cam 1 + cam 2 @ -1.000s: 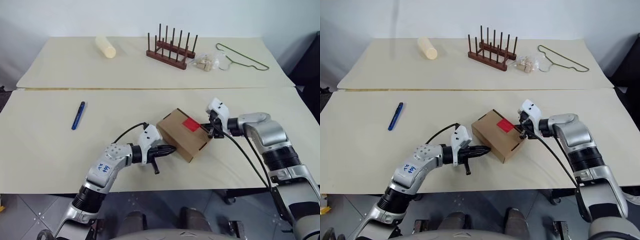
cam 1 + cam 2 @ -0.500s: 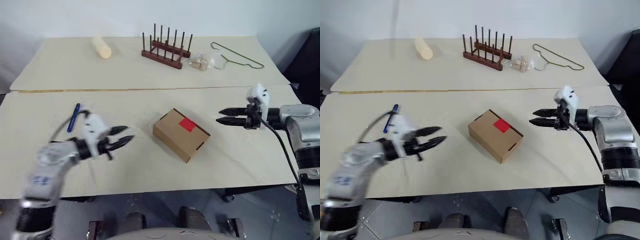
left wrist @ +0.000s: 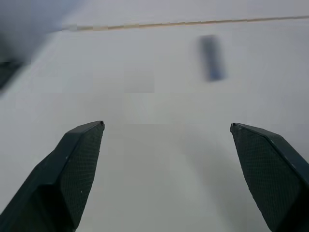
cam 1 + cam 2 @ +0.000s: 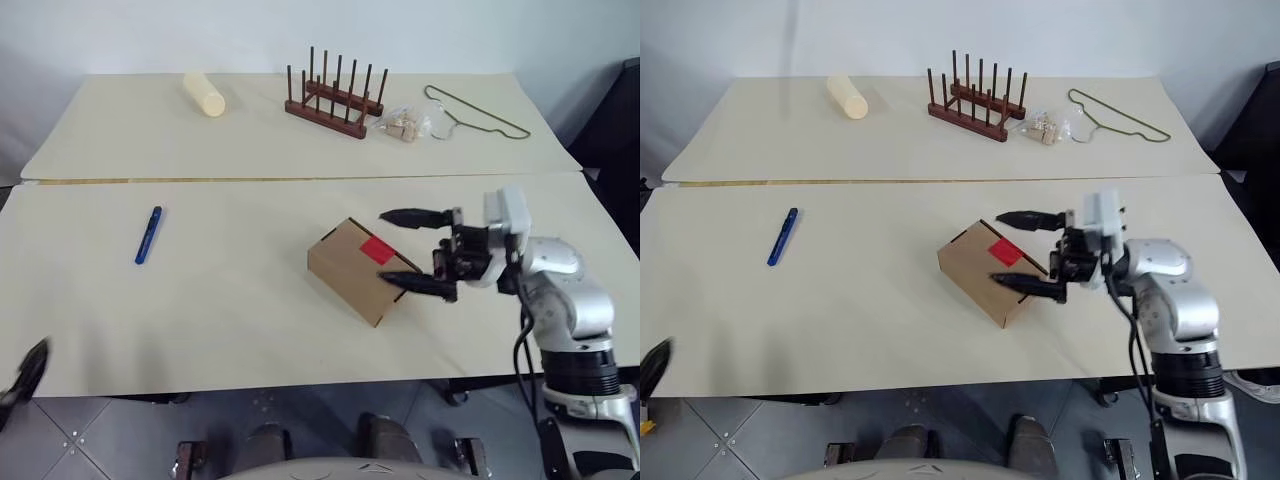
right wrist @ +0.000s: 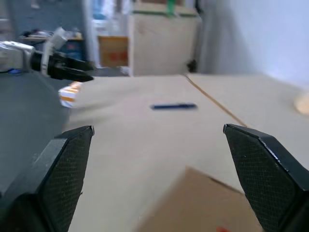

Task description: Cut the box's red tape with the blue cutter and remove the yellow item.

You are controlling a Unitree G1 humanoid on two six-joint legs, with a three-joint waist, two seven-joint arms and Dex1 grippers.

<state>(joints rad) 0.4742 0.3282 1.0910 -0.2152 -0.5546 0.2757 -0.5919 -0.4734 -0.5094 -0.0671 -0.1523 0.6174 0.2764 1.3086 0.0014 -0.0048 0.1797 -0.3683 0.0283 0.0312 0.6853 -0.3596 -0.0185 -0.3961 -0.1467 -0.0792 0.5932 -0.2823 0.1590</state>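
The brown cardboard box (image 4: 350,272) lies closed at mid-table, with the red tape (image 4: 378,250) on its lid. My right gripper (image 4: 382,245) is open wide, pointing left over the box's right end, one finger behind the tape and one in front, holding nothing. The blue cutter (image 4: 148,234) lies alone on the table's left part and shows blurred ahead of my left gripper (image 3: 166,126), which is open, empty and off the table's front left edge (image 4: 25,372). The yellow item just shows at the bottom left edge of my view.
On the far table stand a wooden peg rack (image 4: 335,95), a pale cream cylinder (image 4: 203,93), a small bag of pieces (image 4: 405,124) and a wire hanger (image 4: 475,110). A seam (image 4: 300,180) runs between the two tables.
Both grippers left the box's sides and opened wide. The left arm swung far out to the left past the table's front edge. The right gripper pulled away, then came back over the box.
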